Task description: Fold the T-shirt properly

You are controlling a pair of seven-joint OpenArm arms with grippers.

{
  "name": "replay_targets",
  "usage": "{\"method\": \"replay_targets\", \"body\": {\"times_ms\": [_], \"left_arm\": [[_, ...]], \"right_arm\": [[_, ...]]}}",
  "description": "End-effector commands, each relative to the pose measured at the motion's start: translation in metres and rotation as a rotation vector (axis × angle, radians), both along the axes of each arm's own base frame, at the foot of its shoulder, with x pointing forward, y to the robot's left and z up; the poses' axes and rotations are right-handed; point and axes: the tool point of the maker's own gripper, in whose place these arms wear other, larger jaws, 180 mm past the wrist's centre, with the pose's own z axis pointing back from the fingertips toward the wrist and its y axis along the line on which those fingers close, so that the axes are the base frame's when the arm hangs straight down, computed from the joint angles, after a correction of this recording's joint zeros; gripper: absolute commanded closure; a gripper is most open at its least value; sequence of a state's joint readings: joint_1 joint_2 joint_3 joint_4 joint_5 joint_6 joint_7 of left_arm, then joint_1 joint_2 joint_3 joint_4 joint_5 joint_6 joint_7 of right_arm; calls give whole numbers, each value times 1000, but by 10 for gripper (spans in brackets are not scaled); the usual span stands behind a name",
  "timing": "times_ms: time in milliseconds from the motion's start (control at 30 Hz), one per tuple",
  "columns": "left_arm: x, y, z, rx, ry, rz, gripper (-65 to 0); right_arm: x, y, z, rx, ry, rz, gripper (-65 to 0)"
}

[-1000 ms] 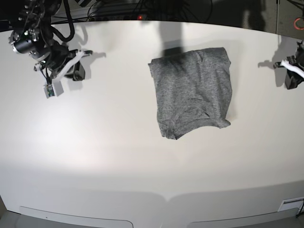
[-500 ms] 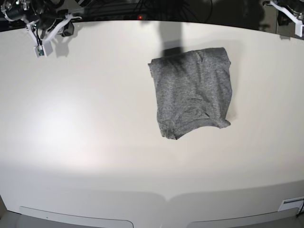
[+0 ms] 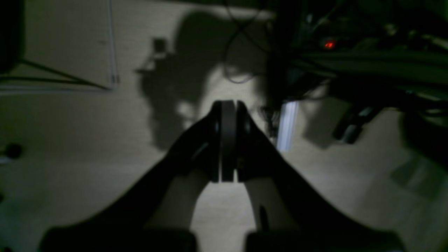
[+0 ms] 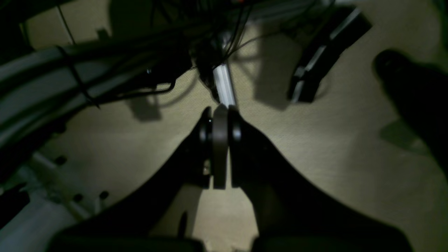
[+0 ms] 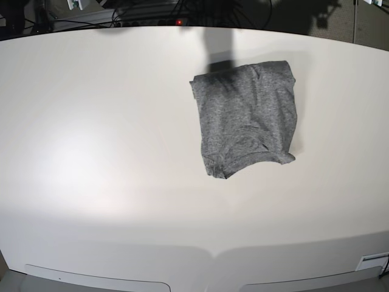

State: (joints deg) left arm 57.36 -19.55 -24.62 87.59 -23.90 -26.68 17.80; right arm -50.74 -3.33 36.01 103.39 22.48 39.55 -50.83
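T-shirt (image 5: 246, 118): folded compact, near the table (image 5: 91, 152) far edge, seemingly finished.
Left fingers (image 3: 224, 140): clenched, empty.
Right fingers (image 4: 219, 147): clenched, empty.

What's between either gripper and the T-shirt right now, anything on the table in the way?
Nothing visible. The T-shirt lies folded alone on the table. The left gripper and right gripper are shut, empty, and off the table, just showing at the base view's top edge.

I see a white table (image 5: 91, 152) brightly lit at its left middle, dark cables (image 5: 152, 9) behind its far edge. Beyond the fingertips, both wrist views show dim beige floor (image 4: 332, 147), tangled cables and hard shadows.
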Motion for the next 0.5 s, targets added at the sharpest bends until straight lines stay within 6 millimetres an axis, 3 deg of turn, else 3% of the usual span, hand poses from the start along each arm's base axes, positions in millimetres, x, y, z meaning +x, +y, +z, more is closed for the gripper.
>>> {"method": "replay_targets", "body": {"times_ms": [0, 167, 300, 467], "left_arm": [[-4, 7, -3, 0, 3, 14, 0], [-25, 25, -50, -15, 71, 119, 0], [-43, 34, -91, -11, 159, 213, 0], [-49, 27, -128, -30, 219, 292, 0]], "right_arm": [[-6, 0, -4, 9, 8, -7, 0], [-27, -6, -44, 27, 82, -21, 0], [-32, -17, -81, 35, 132, -3, 0], [-35, -33, -127, 44, 218, 54, 0]]}}
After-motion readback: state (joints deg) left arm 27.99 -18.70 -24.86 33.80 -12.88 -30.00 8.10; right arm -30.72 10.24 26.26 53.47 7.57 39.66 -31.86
